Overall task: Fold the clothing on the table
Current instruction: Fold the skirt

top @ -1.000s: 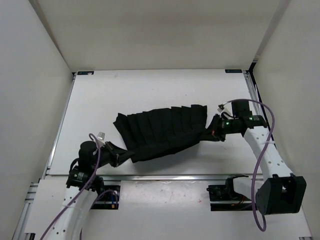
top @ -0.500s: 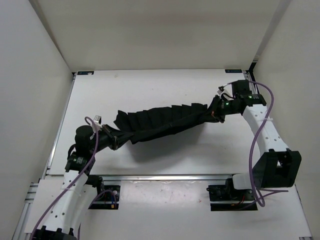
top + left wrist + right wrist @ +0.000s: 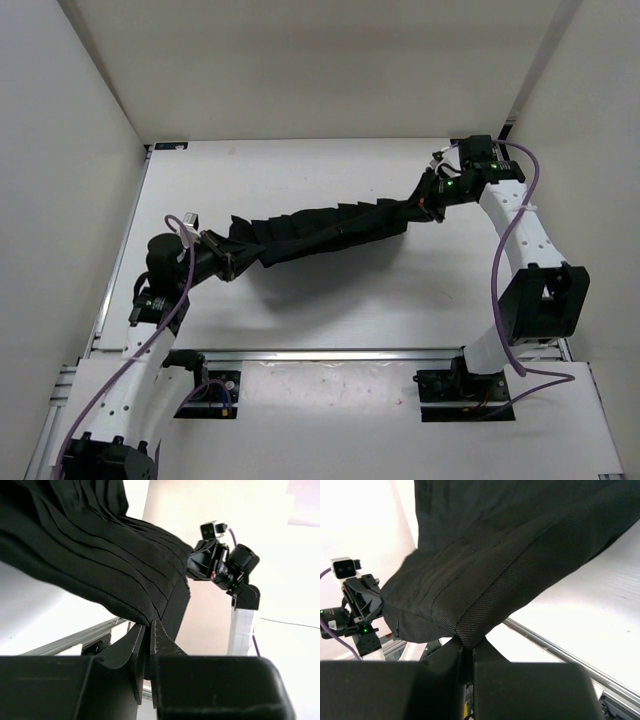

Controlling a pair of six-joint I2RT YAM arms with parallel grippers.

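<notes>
The counter [image 3: 300, 170] shows far more bare white than it did a second ago. Then the clothing [image 3: 320, 232] lay spread as a broad slanted panel. Now it reads from above as a narrow dark band strung from left to right across the middle of the counter, nearer the far wall than before. A soft shadow lies on the surface toward the near side of it, so most of it looks lifted clear.

Both arms have swung away from their bases and carried the near edge up and back.

The left end effector [image 3: 228, 268] is pinched narrow on the band's left end, and its wrist view shows pleats bunched between the fingers [image 3: 148, 627]. The right end effector [image 3: 428, 200] is clamped almost fully on the right end, with a hemmed corner caught at its tips [image 3: 467, 647].

I judge this the middle of a swing to shake out and spread the clothing before folding. The held edge is raised and travelling toward the far wall, and laying it down evenly remains.
</notes>
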